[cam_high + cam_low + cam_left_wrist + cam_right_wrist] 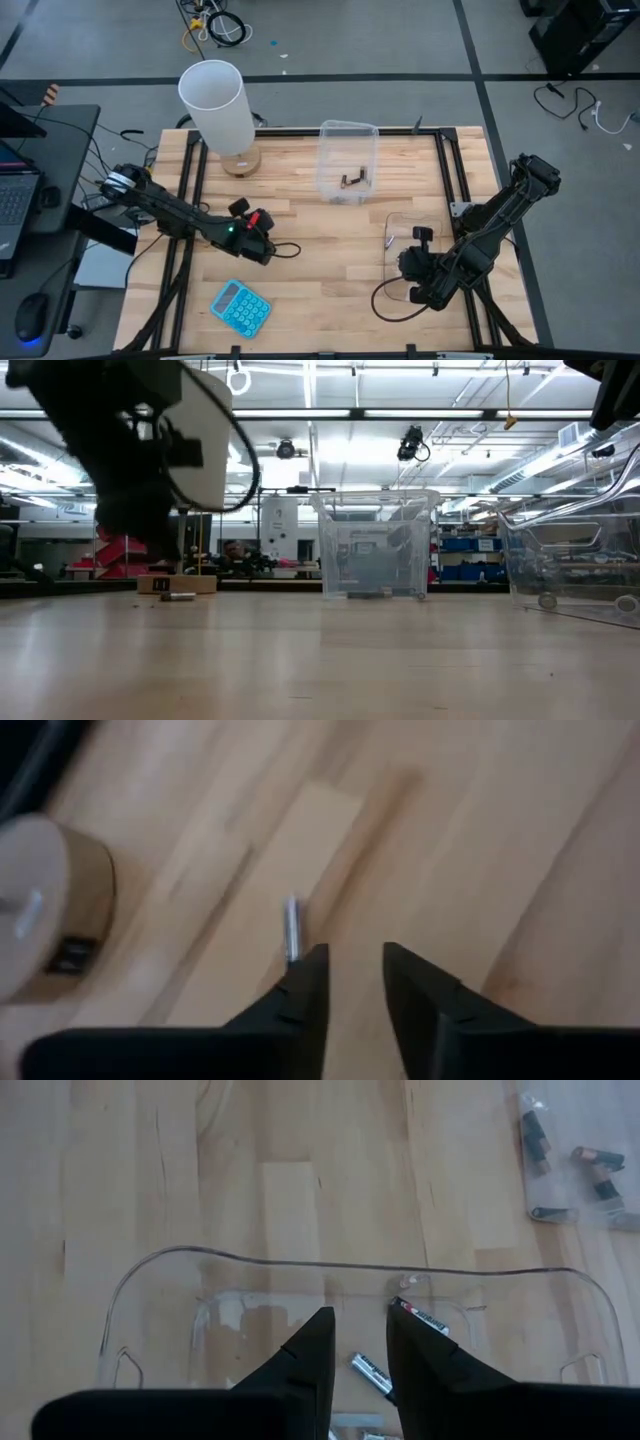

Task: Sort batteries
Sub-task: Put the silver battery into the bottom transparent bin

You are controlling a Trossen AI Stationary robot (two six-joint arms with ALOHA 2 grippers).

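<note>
A wooden table (310,240) was set out with two clear tubs, evidently one per battery type. The far tub (348,160), at about twelve o'clock from the table's centre, held dark brownish batteries (352,179); the same cells were seen through its wall in the right wrist view (590,1160). The near tub (415,250), at about three o'clock, held silvery-grey batteries (372,1370), so the sorting was judged well under way.

The left gripper (352,955) was held low over the boards at about nine o'clock, its fingers apart with a narrow gap and nothing between them. One silvery battery (291,928) lay flat on the wood just beyond the left-hand fingertip, outside the gap. This lone cell was also seen in the low view (178,597), near the wooden base of a white lamp (220,105). The jaws were judged to be opened so that it could be straddled, though they were not yet lined up with it.

The right gripper (358,1320) was held above the near tub's rim, fingers slightly parted and empty, presumably parked where silvery cells are dropped. A blue calculator (240,307) lay untouched at seven o'clock.
</note>
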